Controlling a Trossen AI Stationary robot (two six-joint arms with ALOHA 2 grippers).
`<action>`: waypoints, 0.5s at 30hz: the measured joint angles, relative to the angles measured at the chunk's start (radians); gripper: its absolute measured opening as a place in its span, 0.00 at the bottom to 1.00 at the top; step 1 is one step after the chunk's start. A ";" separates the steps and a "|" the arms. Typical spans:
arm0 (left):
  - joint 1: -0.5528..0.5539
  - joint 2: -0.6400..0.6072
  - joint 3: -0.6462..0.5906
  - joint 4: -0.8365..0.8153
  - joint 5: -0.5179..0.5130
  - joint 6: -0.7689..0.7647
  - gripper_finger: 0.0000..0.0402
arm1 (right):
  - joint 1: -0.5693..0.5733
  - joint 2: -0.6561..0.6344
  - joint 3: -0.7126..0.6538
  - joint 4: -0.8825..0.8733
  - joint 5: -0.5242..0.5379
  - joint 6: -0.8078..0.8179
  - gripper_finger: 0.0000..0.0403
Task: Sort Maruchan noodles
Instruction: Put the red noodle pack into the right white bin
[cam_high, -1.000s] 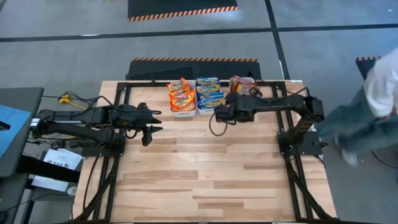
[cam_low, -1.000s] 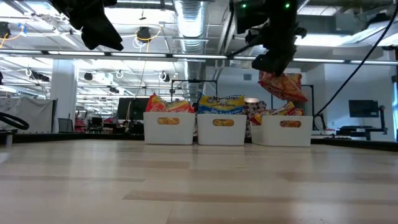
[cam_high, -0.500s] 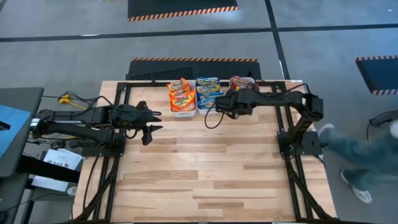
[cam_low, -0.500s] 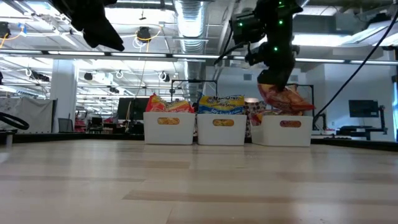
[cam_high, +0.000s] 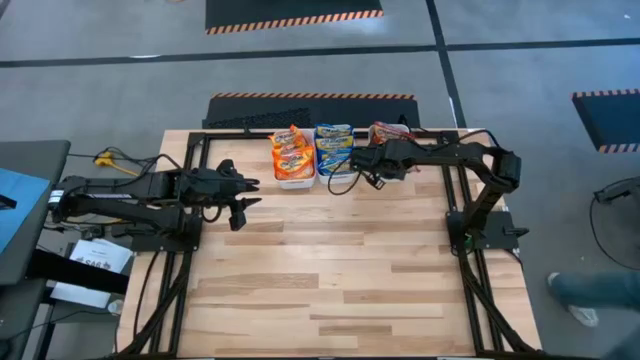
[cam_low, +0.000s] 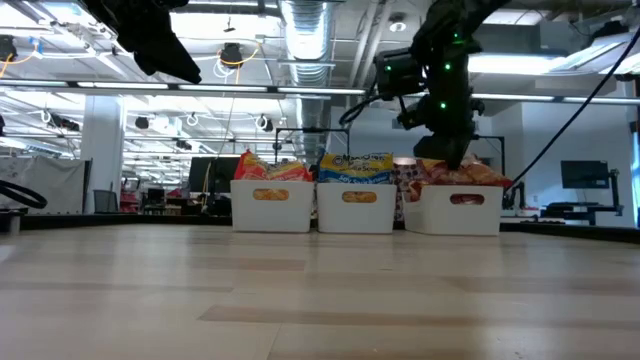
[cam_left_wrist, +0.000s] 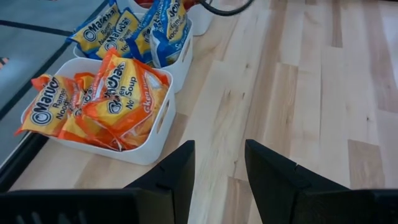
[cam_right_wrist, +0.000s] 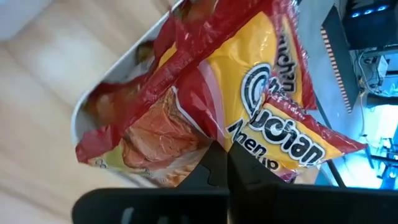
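R gripper (cam_low: 447, 160) is down over the rightmost white rectangular plastic tub (cam_low: 460, 210) at the far edge of the wooden table (cam_high: 340, 270), fingers clamped tight on a dark red plastic ramen packet (cam_right_wrist: 249, 106). Print on it reads partly "uchan" and "men", w/ yellow noodle art. The packet sits low at that tub's rim, other red packets under it.

Middle white tub (cam_high: 335, 165) holds the blue packets (cam_left_wrist: 163, 28), "Maruchan" legible on them. Left white tub (cam_left_wrist: 134, 134) holds orange packets (cam_left_wrist: 124, 96), lettering "Maruchan Ramen Noodle Soup" readable in bits. All three tubs stand in a row, side by side, along the far side.

L gripper (cam_high: 240, 195) hangs over the table's left part, near side of the orange tub & apart from it, fingers (cam_left_wrist: 177, 171) parted a moderate way w/ nothing between.
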 joint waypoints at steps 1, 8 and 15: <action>0.000 0.000 0.000 0.000 0.001 -0.004 0.32 | -0.006 0.000 -0.002 0.019 0.001 -0.002 0.01; 0.000 0.000 0.000 0.000 0.001 -0.007 0.32 | -0.032 0.000 -0.023 0.175 -0.042 -0.059 0.01; 0.000 0.000 0.000 -0.012 0.001 -0.017 0.32 | -0.008 -0.001 -0.024 0.111 -0.084 0.043 0.01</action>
